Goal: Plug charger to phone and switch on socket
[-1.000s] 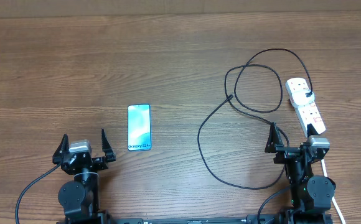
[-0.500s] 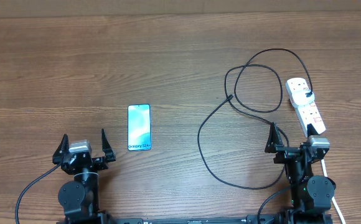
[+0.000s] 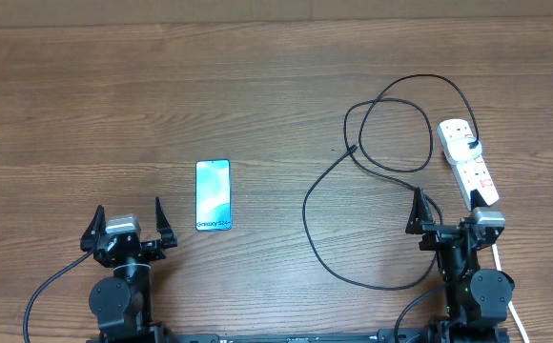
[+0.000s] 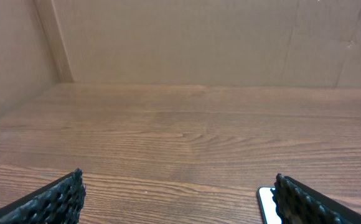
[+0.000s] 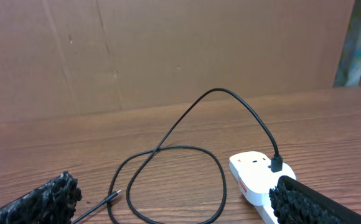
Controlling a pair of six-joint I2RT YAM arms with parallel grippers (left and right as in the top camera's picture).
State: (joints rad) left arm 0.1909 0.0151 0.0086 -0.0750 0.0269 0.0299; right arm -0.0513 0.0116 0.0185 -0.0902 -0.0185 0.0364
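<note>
Wood table [image 3: 276, 76] | nothing moved, task unstarted | left claw [image 3: 128, 211], right claw [image 3: 453, 211] wide open, empty | phone [image 3: 213, 194] near left claw | charger [image 3: 304, 211] looped beside socket [image 3: 472, 164] at right, tip unplugged

the phone [image 3: 213, 194] is blue-teal, the charger [image 3: 305, 204] black, the socket [image 3: 473, 168] white with red marks, the table [image 3: 257, 95] brown wood-grain.

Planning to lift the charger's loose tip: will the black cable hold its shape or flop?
Likely floppy: the charger lies in loose loops, so the tip should droop and trail slack. It looks thin and light. Its far end seems plugged into the socket, so a long pull may tug that.
</note>
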